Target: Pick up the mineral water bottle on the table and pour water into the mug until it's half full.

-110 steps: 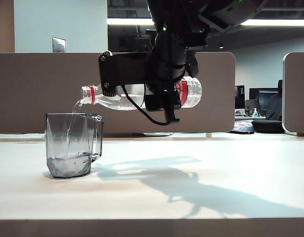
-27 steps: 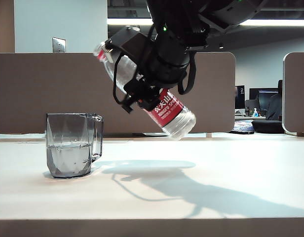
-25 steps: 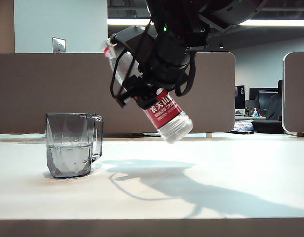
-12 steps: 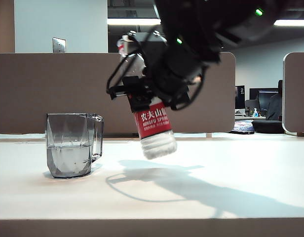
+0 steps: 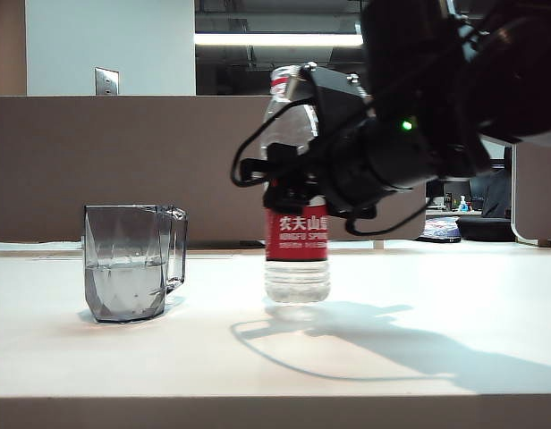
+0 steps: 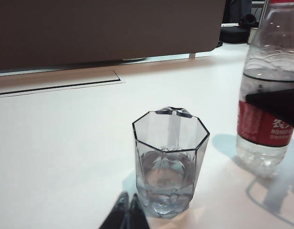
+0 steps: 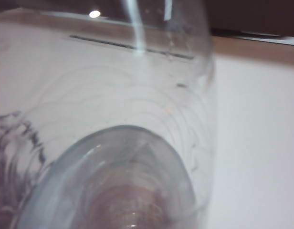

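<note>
Exterior view. The mineral water bottle (image 5: 297, 241) is held upright just above the white desk (image 5: 436, 357), its base not yet touching the surface, with a little water (image 5: 297, 284) in its lower part. The right gripper (image 5: 289, 174) reaches in level from the right and its fingers clasp the bottle just above the red label, below the shoulder. The mug (image 5: 128, 263) stands well to the left of the bottle, apart from it, handle turned toward the bottle, filled to roughly half its height with clear water. A grey partition (image 5: 88, 161) runs behind the desk.

Left wrist view. The left gripper (image 6: 127, 210) shows only as two dark finger tips lying tight together, clenched on nothing, just beside the mug's (image 6: 170, 162) base and not touching it. The faceted mug holds water (image 6: 166, 174) in its lower half. The bottle (image 6: 270, 90) is held farther along the desk (image 6: 56, 143), apart from the mug; a dark finger of the other arm crosses its label.

Right wrist view. The clear wall of the bottle (image 7: 113, 119) fills nearly the whole picture at very close range, blurred; the water surface inside it shows as a pale arc. The fingers themselves are not distinguishable here. A strip of desk (image 7: 257, 133) lies beyond the bottle.
</note>
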